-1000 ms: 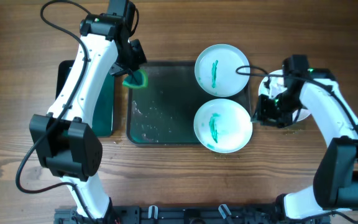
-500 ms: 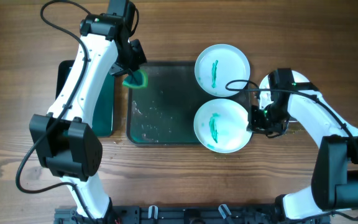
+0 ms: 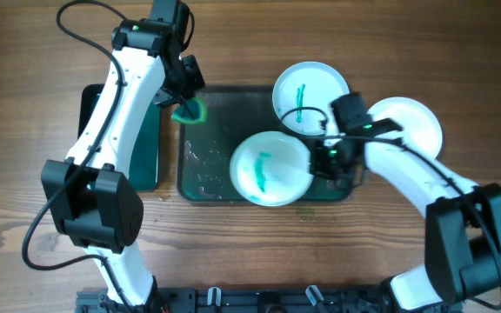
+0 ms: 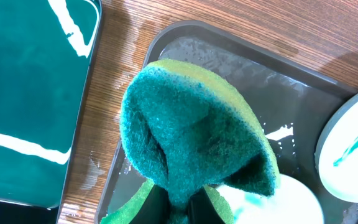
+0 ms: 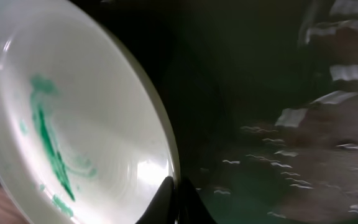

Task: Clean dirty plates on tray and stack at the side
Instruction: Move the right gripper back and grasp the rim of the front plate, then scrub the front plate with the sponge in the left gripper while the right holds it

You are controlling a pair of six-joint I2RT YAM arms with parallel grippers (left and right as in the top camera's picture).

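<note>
The dark tray (image 3: 216, 148) lies mid-table. My right gripper (image 3: 322, 162) is shut on the right rim of a green-smeared plate (image 3: 268, 169) and holds it tilted over the tray's middle. The right wrist view shows the fingertips (image 5: 178, 200) pinching that plate's rim (image 5: 73, 124). A second smeared white plate (image 3: 307, 87) rests on the tray's far right corner. A third white plate (image 3: 411, 122) lies on the table right of the tray, with no smears visible. My left gripper (image 3: 185, 97) is shut on a green sponge (image 3: 190, 111) over the tray's far left corner; the sponge (image 4: 191, 124) shows in the middle of the left wrist view.
A smaller, deeper green tray (image 3: 146, 139) lies left of the dark tray, partly under my left arm, and also shows in the left wrist view (image 4: 23, 93). Water droplets spot the dark tray's floor (image 3: 203, 169). Bare wooden table surrounds everything.
My right gripper left the plate on the table, moved left, closed on the near plate's rim and dragged it left toward the tray's middle. The left arm and sponge have not moved.
</note>
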